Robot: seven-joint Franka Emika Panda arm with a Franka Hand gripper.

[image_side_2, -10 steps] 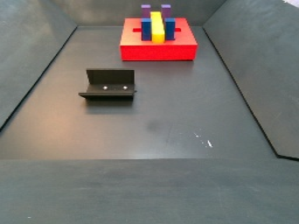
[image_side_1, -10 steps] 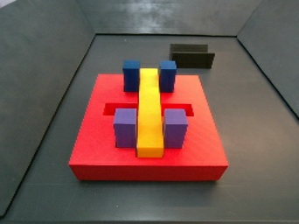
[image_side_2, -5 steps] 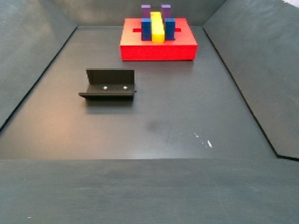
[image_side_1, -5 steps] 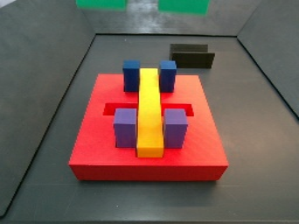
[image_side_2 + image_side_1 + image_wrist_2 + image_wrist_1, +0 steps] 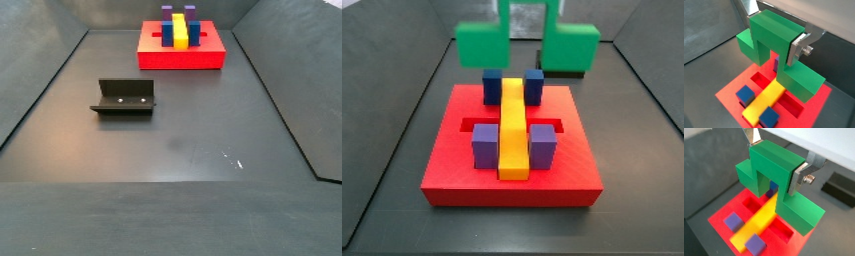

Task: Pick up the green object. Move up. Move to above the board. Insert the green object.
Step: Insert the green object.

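Gripper: the gripper (image 5: 779, 159) is clamped on the bright green blocky piece (image 5: 777, 188).
Piece: held high above the flat red square board (image 5: 449, 172).
Done: pickup, lift, carry.
Left: lower and insert.

The gripper (image 5: 779, 155), silver-plated, clamps the bright green object (image 5: 777, 185) above the red board (image 5: 449, 170), which carries a yellow bar (image 5: 513, 130), purple blocks (image 5: 486, 146) and dark blue blocks (image 5: 493, 84).

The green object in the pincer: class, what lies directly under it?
The green object, clamped in the pincer, hangs above the board with its yellow bar and blue blocks. The yellow bar hides part of the recess.
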